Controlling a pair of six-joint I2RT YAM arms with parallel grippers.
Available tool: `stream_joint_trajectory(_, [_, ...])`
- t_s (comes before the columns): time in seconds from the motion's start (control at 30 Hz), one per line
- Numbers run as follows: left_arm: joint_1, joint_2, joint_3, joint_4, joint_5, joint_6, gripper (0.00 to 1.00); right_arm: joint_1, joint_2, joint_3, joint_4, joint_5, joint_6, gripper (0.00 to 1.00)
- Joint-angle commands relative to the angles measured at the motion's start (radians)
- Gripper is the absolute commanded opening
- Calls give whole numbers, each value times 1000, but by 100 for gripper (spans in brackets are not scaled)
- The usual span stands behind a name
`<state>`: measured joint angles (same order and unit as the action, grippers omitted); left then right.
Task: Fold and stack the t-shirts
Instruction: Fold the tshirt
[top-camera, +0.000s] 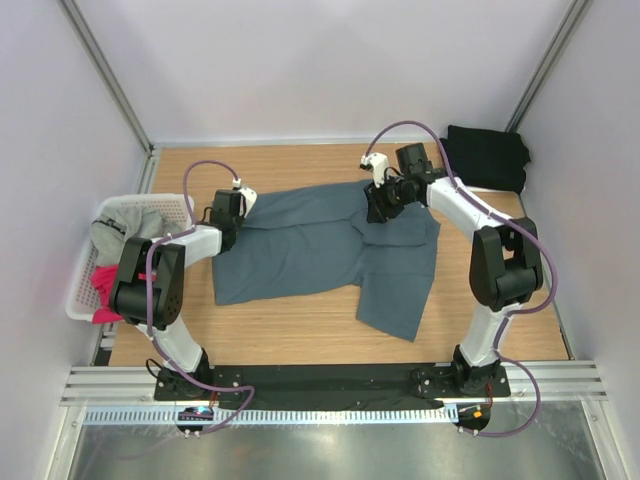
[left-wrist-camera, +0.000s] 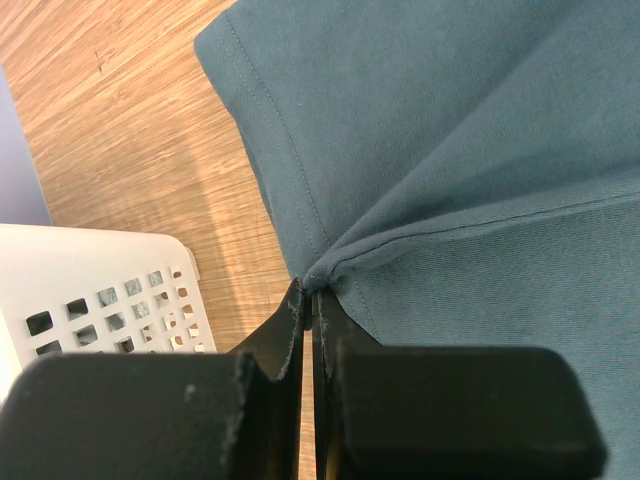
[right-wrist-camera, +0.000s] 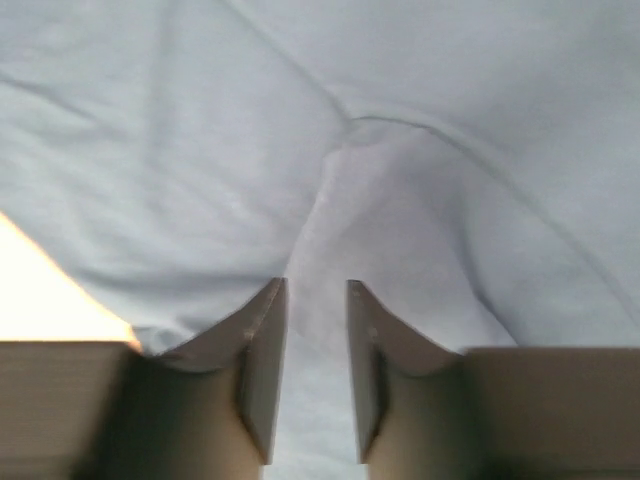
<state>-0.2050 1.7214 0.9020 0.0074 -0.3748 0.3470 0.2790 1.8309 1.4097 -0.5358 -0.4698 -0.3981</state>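
Pulling the slate blue-grey t-shirt (top-camera: 300, 245), spread mid-way across the counter (top-camera: 290, 335), should be done evenly: its left-edge hem is pinched by the closed left gripper (left-wrist-camera: 308, 295), while any hold by the narrowly parted right gripper (right-wrist-camera: 316, 292) cannot be told.

You have a white slatted plastic basket (top-camera: 80, 285) at the left edge of the wooden table (top-camera: 300, 325).
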Motion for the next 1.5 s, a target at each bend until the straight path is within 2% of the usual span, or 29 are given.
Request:
stream_joint_trajectory(0.0, [3,-2,-2,37,-23,-9,0,-1,37,60,-138,-107,24,40])
stream_joint_trajectory(0.2, [3,-13,-6,34,-26,-9,0,-17,-1,49,-38,-41,33,42])
stream_joint_trajectory(0.4, [3,-13,-5,34,-29,-9,0,-15,-38,8,-3,-24,39,40])
stream_joint_trajectory(0.57, [3,-11,3,28,-27,-13,0,-32,-91,-138,210,181,51,39])
stream_joint_trajectory(0.63, [3,-11,17,20,-30,-11,0,-78,-69,-141,286,177,61,38])
stream_joint_trajectory(0.73, [3,-13,55,-4,-24,-23,0,-126,31,-58,272,152,93,38])
stream_joint_trajectory(0.83, [3,-35,86,-98,10,-45,0,-152,92,-16,287,126,120,38])
stream_joint_trajectory(0.93, [4,-83,138,-235,146,-62,16,-172,123,12,298,106,136,38])
stream_joint_trajectory(0.97, [4,-92,153,-265,183,-71,42,-176,129,17,306,103,143,39])
stream_joint_trajectory(1.0, [7,-109,167,-296,280,-78,51,-182,139,24,307,94,150,39])
stream_joint_trajectory(1.03, [7,-112,210,-350,318,-104,58,-185,165,49,304,85,160,38])
stream_joint_trajectory(1.07, [7,-114,233,-381,358,-118,74,-192,178,64,295,74,165,39])
stream_joint_trajectory(1.1, [7,-106,264,-406,437,-132,77,-195,194,77,281,59,169,39])
stream_joint_trajectory(1.17, [7,-85,352,-490,505,-157,88,-198,221,101,273,51,185,39])
stream_joint_trajectory(1.33, [9,45,469,-494,447,-201,88,-201,263,113,284,39,203,39])
stream_joint_trajectory(1.47, [15,213,572,-527,390,-213,81,-207,291,129,272,39,206,40])
